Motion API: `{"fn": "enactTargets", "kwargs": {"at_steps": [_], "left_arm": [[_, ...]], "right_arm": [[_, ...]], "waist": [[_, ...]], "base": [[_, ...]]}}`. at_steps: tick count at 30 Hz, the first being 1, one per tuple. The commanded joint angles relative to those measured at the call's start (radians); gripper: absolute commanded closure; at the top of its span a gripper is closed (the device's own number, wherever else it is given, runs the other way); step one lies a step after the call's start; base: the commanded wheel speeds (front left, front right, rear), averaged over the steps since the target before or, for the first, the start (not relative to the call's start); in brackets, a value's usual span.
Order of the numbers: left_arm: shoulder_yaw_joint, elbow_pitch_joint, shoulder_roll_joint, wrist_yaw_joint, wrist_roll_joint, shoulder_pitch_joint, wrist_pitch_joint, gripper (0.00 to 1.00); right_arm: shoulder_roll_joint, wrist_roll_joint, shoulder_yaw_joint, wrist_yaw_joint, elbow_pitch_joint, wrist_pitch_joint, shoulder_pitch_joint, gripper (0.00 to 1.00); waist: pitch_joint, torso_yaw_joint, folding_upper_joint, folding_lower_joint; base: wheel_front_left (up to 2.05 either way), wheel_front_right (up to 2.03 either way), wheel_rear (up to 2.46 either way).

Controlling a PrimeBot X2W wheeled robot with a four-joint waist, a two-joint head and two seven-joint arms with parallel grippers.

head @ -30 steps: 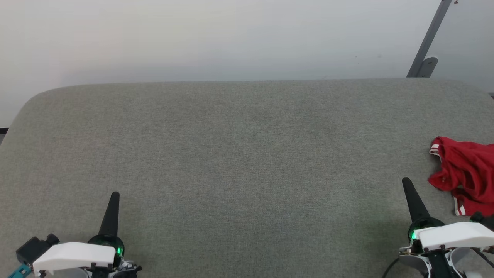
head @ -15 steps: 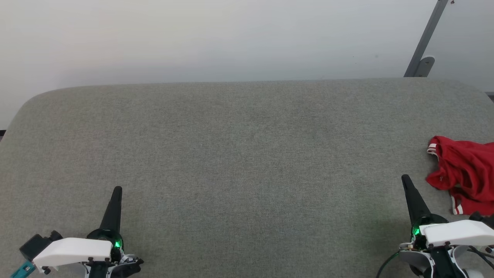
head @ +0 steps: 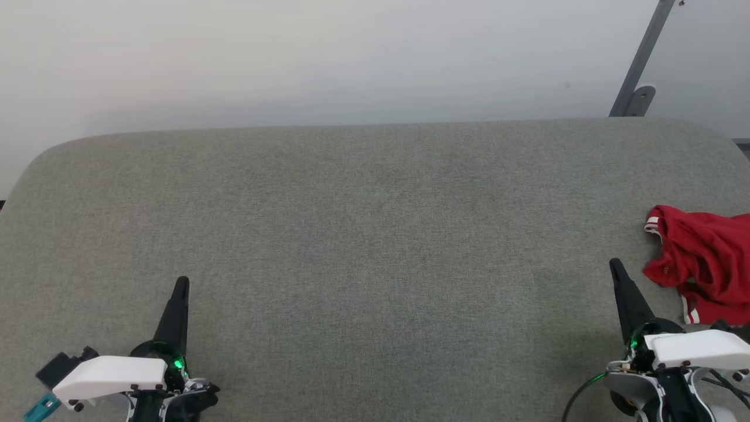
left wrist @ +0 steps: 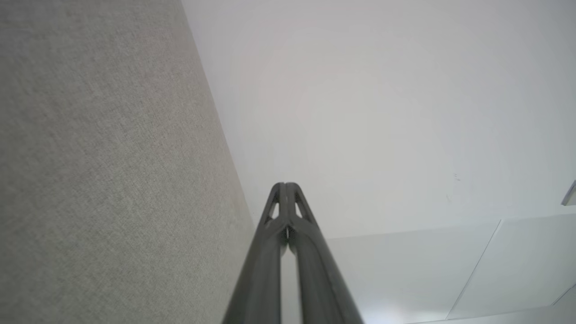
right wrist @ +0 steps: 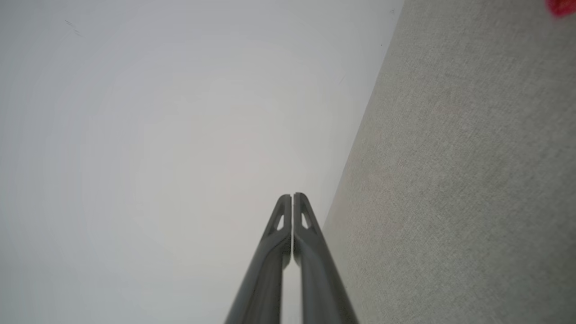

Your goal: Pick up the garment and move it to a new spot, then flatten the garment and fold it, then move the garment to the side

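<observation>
Both grippers: left gripper (head: 181, 283) and right gripper (head: 614, 265) hover over the grey table (head: 375, 223), fingers pressed together, holding nothing.
Garment (head: 703, 258): crumpled red heap at the table's right edge, just beside the right gripper, partly out of frame.
Pickup: I'd part the right fingers first, swing rightward, then pinch a thick fold.

We find the shirt (head: 703, 258) cut off by the head view's right edge, its lower edge partly hidden behind the right arm (head: 697, 349). In the right wrist view it is a blurred red scrap, clipped at the top right corner. Any print on it cannot be made out.
</observation>
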Motion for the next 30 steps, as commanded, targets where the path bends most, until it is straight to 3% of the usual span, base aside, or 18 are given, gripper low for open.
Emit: {"fn": "enactTargets", "kwargs": {"at_steps": [1,18,30], "left_arm": [[0.006,0.000,0.001,0.002,-0.021,-0.018,0.007,1.00],[0.018,0.013,-0.019,0.002,-0.121,-0.040,0.042,1.00],[0.021,0.012,-0.021,0.002,-0.116,-0.039,0.042,1.00]], "right_arm": [[0.001,0.020,-0.002,0.000,0.001,0.003,-0.010,1.00],[0.003,0.147,-0.003,0.000,0.014,0.023,-0.025,1.00],[0.003,0.142,-0.002,0.000,0.013,0.021,-0.024,1.00]], "waist": [[0.000,-0.001,0.0000,0.0000],[-0.003,-0.010,0.0000,0.0000],[-0.003,-0.010,0.0000,0.0000]], "base": [[0.00,0.00,0.00],[0.00,0.00,0.00],[0.00,0.00,0.00]]}}
